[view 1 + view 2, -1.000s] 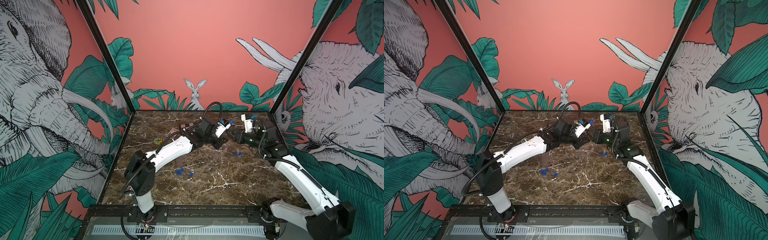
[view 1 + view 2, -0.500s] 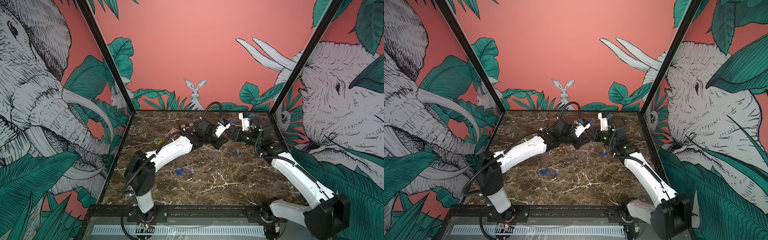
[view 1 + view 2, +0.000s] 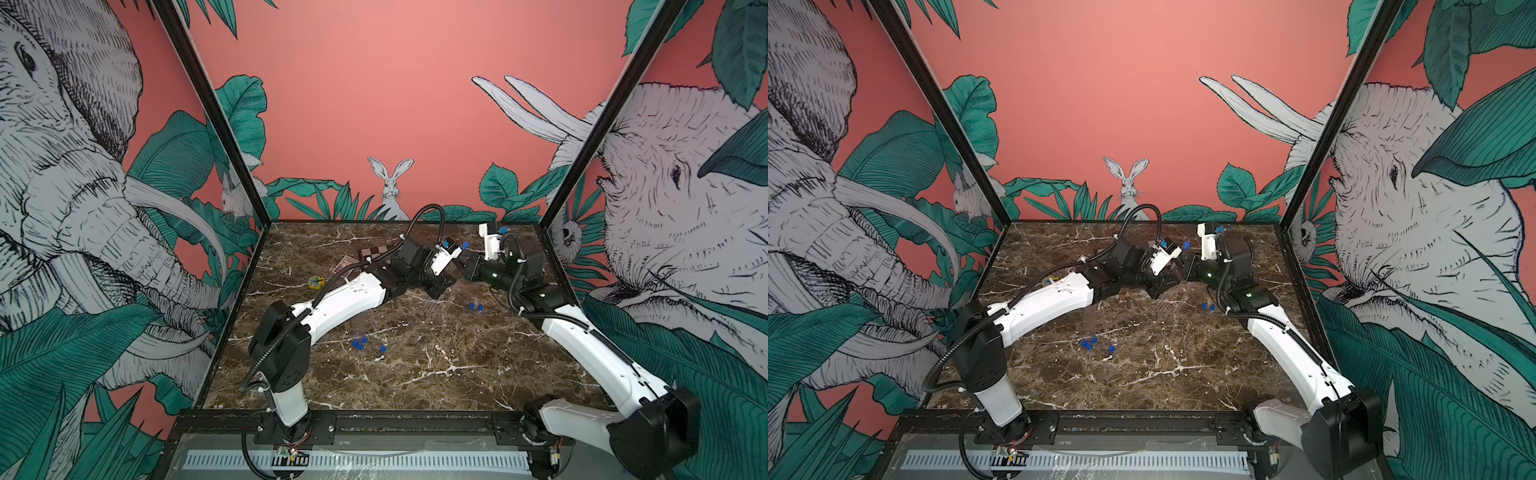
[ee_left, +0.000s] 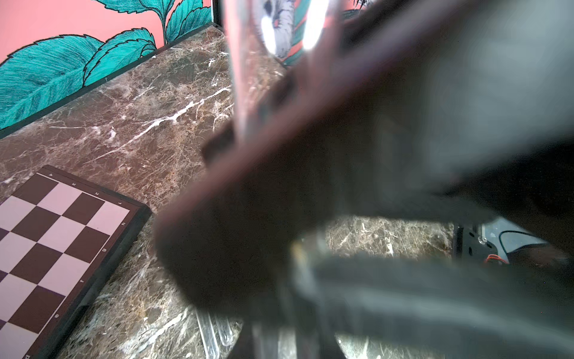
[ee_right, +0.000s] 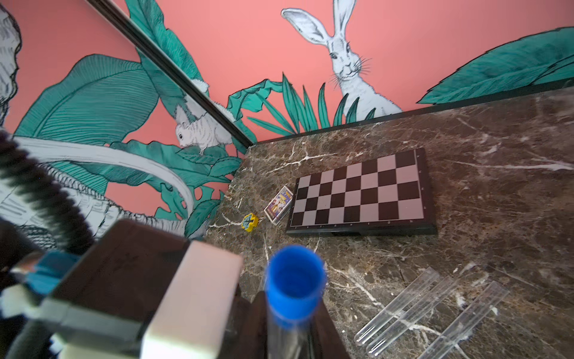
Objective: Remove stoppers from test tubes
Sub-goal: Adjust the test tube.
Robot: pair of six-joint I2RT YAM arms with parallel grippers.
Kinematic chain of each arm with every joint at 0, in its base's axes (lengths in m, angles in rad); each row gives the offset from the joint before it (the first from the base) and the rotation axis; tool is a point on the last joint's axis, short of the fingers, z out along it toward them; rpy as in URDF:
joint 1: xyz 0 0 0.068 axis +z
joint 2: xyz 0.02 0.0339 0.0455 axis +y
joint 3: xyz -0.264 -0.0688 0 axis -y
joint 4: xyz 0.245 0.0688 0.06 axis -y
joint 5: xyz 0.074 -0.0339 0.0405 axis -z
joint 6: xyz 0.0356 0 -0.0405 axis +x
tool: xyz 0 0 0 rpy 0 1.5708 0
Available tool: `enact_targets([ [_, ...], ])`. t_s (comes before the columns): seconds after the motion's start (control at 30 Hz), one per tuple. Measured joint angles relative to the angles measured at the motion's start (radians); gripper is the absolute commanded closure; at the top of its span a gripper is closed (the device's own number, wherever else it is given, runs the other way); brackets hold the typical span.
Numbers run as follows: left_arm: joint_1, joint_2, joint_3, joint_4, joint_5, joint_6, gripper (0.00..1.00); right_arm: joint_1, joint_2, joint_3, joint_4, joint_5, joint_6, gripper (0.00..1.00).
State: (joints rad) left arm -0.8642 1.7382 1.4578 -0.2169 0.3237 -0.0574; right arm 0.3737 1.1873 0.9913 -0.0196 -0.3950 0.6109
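your left gripper (image 3: 454,261) clamps a test tube (image 5: 284,335), blue stopper (image 5: 294,281) in its mouth, above the far side of the table (image 3: 415,374). your right gripper (image 3: 468,266) is just beside it; open or closed, i cannot tell.

A robotics lab cell is indicated by a marble-patterned tabletop (image 3: 415,374) enclosed by black frame posts (image 3: 217,124) and jungle-mural wall panels (image 3: 374,83), with a left arm (image 3: 345,297) and right arm (image 3: 590,349) bolted to a front rail (image 3: 415,420).
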Motion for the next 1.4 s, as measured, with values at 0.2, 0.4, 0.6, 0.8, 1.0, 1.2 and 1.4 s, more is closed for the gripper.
enact_targets([
  [0.2,-0.017,-0.021,-0.022,0.021,-0.047,0.03,0.66,-0.003,0.001,-0.02,0.007,0.034,0.011,0.83],
  [0.4,-0.02,-0.05,-0.05,0.063,-0.071,0.044,0.6,-0.003,0.001,-0.034,0.016,0.04,0.026,0.84],
  [0.6,-0.021,-0.051,-0.05,0.079,-0.075,0.048,0.52,-0.003,-0.006,-0.054,0.032,0.043,0.056,0.84],
  [0.8,-0.022,-0.05,-0.05,0.1,-0.082,0.05,0.51,-0.008,-0.051,-0.082,0.068,0.05,0.1,0.84],
  [1.0,-0.023,-0.036,-0.05,0.12,-0.082,0.05,0.51,-0.008,-0.09,-0.122,0.094,0.072,0.14,0.84],
  [1.2,-0.029,-0.01,-0.05,0.119,-0.081,0.05,0.51,-0.009,-0.112,-0.153,0.125,0.089,0.17,0.84],
  [1.4,-0.033,-0.003,-0.044,0.118,-0.081,0.051,0.55,-0.009,-0.114,-0.155,0.145,0.092,0.193,0.84],
])
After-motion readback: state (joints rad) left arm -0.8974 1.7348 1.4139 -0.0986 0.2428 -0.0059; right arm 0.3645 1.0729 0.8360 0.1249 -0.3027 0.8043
